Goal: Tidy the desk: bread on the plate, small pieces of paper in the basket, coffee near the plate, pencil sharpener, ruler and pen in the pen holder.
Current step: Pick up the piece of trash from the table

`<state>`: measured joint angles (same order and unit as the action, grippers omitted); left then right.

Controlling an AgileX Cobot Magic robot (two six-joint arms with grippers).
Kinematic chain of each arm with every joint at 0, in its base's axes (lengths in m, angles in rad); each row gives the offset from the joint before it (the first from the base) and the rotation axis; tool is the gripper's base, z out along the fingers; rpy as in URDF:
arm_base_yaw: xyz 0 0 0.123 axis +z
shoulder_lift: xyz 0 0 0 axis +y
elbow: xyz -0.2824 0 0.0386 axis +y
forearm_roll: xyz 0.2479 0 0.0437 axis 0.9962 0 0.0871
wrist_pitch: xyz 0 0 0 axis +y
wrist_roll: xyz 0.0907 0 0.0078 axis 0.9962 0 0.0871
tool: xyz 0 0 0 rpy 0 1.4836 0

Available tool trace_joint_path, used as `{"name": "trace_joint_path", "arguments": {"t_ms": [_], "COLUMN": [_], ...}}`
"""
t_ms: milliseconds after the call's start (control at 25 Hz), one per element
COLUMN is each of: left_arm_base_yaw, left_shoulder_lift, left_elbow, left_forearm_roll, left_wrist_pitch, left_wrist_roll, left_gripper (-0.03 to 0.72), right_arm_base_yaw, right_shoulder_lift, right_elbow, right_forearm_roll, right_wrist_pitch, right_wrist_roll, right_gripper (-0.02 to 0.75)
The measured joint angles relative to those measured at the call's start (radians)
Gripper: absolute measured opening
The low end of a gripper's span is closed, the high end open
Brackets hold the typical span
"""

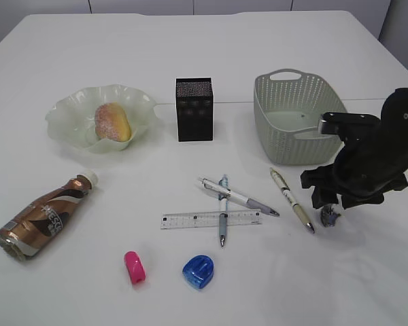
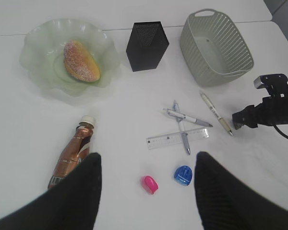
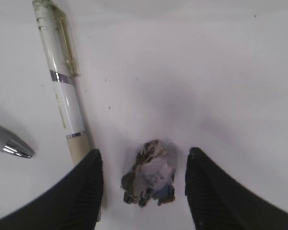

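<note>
The right gripper [image 3: 145, 184] is lowered over a crumpled scrap of paper [image 3: 150, 179] on the white table [image 1: 340, 285], its jaws set apart on either side with the scrap seemingly untouched between them, just beside a cream-barrelled pen [image 3: 67, 103] and in front of the grey basket [image 1: 279, 146]. The left gripper [image 2: 148, 184] is held high with jaws apart and nothing between them, while the bread [image 1: 112, 122] is seen on the green plate [image 1: 64, 122] and the coffee bottle [image 1: 44, 216] is laid on its side

Crumpled paper scrap [image 3: 150, 179] on smooth matt white table [image 3: 221, 72].
</note>
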<state>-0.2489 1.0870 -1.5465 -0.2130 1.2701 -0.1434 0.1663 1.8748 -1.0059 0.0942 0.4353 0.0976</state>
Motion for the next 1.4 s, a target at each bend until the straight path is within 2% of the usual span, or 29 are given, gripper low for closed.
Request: {"name": "trace_joint_path", "arguments": {"t_ms": [480,1160,1280,1400], "left_arm_base_yaw": [0.000,0.000,0.000,0.000], "left_shoulder_lift": [0.000,0.000,0.000,0.000], "left_elbow": [0.000,0.000,0.000,0.000], "left_forearm_roll": [0.000,0.000,0.000,0.000], "left_wrist_pitch": [0.000,0.000,0.000,0.000], "left_wrist_roll": [0.000,0.000,0.000,0.000], "left_gripper": [0.444,0.442,0.442,0.442], "right_arm_base_yaw": [0.000,0.000,0.000,0.000], "right_shoulder_lift": [0.046,0.074,0.074,0.078], "right_elbow": [-0.040,-0.040,-0.040,-0.040], "right_forearm_roll": [0.000,-0.018,-0.020,-0.020], "right_wrist_pitch": [0.063,0.059,0.055,0.053], "right_wrist_roll": [-0.002,-0.002,-0.002,-0.002], "right_gripper": [0.433,0.433,0.388,0.305]}}
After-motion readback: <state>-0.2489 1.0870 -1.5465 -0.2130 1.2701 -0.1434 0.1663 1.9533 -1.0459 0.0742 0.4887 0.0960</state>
